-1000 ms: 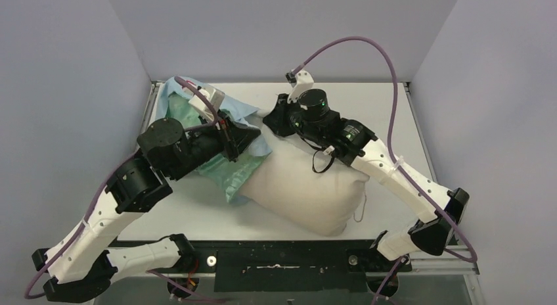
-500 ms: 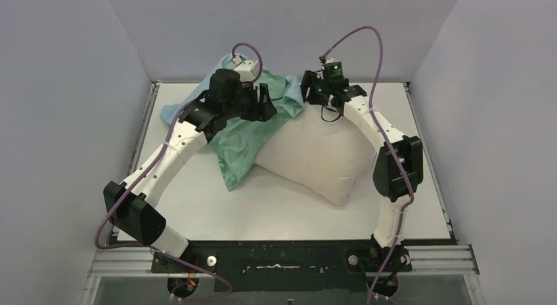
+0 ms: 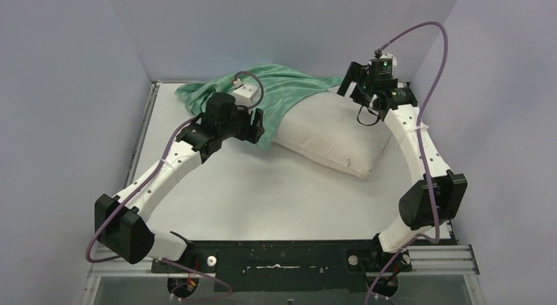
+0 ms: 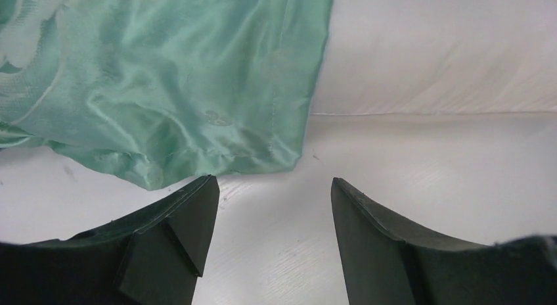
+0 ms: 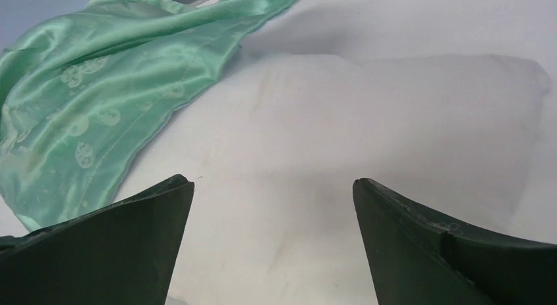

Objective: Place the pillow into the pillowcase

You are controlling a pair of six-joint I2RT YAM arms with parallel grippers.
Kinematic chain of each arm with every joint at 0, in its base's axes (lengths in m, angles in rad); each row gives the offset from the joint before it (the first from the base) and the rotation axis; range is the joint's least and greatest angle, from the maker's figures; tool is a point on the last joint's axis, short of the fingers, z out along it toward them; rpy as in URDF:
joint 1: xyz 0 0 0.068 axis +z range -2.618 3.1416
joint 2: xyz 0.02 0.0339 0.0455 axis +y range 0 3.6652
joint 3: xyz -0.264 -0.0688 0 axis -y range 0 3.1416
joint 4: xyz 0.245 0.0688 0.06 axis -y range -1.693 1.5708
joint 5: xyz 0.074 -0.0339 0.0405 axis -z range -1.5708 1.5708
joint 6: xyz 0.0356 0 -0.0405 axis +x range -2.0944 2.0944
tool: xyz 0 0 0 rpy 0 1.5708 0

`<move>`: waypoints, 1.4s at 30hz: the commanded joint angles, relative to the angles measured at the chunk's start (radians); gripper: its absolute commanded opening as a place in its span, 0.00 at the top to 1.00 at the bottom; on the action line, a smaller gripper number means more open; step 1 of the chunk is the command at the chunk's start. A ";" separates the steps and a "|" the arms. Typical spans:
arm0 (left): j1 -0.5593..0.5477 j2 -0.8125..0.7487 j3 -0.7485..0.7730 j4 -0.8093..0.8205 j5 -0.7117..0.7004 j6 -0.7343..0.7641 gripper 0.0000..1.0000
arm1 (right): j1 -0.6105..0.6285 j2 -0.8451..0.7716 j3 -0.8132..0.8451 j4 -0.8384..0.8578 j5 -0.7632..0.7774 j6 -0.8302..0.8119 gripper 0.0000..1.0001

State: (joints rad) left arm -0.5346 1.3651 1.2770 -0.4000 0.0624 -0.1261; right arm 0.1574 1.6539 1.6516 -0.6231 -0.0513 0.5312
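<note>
Clearly, the left claw (image 4: pixel 272 181) and the right claw (image 5: pixel 272 181) both stand apart, empty. The teal pillowcase (image 4: pixel 164 75) looks thin and slippery, so pinch its hem; the pillow (image 5: pixel 361 121) seems soft, bulky.

Pillowcase (image 3: pixel 263 88) over far-left end of pillow (image 3: pixel 328 131)

You had an evenly and softly lit overhead view, sharp throughout, with only a faint shadow on the table (image 3: pixel 263 187) along the near edge of the pillow (image 3: pixel 328 131). In your wrist views the pillowcase (image 4: pixel 164 75) showed glossy highlights, and the pillow's white was nearly washed out.
</note>
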 commanded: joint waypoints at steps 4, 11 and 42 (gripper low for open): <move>0.004 0.115 -0.058 0.192 -0.031 0.095 0.37 | -0.020 -0.215 -0.207 -0.062 0.166 -0.016 0.01; -0.011 0.181 -0.060 0.324 0.007 0.063 0.34 | -0.106 -0.350 -0.510 0.115 -0.077 -0.015 0.01; -0.353 0.243 0.081 0.358 0.065 -0.083 0.99 | 0.056 -0.389 -0.801 0.434 -0.188 0.138 0.15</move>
State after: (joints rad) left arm -0.8822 1.5703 1.3251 -0.1055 0.0620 -0.1329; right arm 0.1223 1.2942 0.8665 -0.2428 -0.2260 0.6113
